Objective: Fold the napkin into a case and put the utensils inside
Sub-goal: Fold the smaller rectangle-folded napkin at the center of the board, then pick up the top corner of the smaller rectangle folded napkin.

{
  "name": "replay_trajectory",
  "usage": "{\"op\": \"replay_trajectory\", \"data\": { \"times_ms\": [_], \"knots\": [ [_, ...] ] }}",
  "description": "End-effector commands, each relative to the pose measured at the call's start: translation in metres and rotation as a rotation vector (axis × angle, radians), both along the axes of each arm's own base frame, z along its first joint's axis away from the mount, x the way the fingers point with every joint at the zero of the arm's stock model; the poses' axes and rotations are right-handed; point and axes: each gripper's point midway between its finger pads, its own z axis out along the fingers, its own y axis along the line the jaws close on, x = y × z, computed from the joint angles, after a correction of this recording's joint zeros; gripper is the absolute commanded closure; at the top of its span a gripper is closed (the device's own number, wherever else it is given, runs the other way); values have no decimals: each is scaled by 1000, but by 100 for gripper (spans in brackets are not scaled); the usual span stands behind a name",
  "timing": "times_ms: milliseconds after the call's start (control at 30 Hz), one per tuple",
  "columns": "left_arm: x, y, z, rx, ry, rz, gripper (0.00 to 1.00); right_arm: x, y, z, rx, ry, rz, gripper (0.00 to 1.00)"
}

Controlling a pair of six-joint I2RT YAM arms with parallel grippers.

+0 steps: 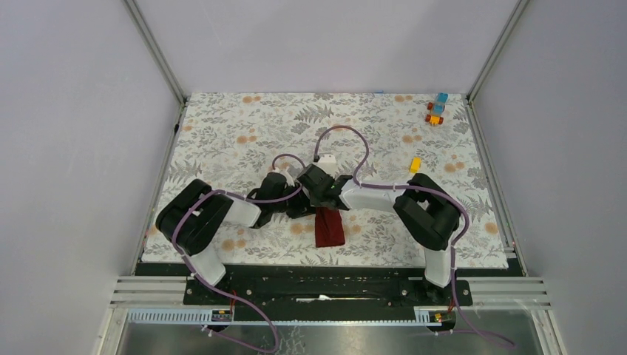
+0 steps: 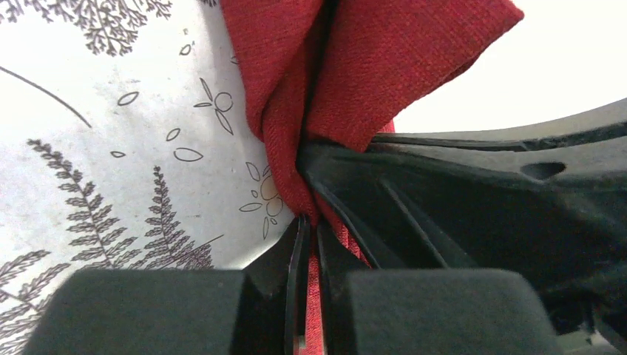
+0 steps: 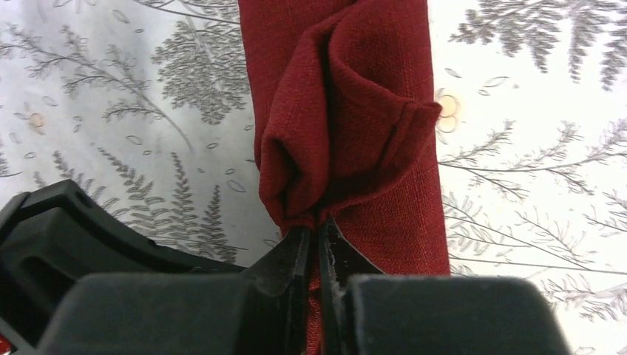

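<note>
The dark red napkin [image 1: 330, 228] lies as a narrow folded strip near the front middle of the floral table. Both grippers meet over its far end. My left gripper [image 2: 310, 222] is shut on a bunched fold of the cloth [image 2: 384, 66], with the right arm's black body close on its right. My right gripper [image 3: 316, 225] is shut on a puckered fold of the napkin [image 3: 347, 126], above the flat strip that runs away from it. In the top view the left gripper [image 1: 303, 203] and right gripper [image 1: 325, 198] hide the pinched end. No fork or knife is in view.
Small toy blocks [image 1: 436, 111] sit at the far right corner and a yellow block [image 1: 415, 164] lies right of centre. A small white part sits on top of a gripper's wrist. Purple cables loop over both arms. Frame posts stand at the far corners.
</note>
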Motion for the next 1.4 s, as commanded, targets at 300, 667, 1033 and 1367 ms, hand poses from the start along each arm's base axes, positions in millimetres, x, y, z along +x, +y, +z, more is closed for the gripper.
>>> {"op": "replay_trajectory", "data": {
  "times_ms": [300,667,1033,1367],
  "knots": [
    [-14,21,-18,62,32,28,92,17,15,46,208,-109,196,56],
    [-14,22,-15,66,28,30,93,30,21,52,186,-135,260,41],
    [-12,21,-15,66,30,36,94,44,32,44,147,-144,269,49],
    [-11,22,-16,68,30,38,95,47,31,37,76,-184,219,58]
  ]
}}
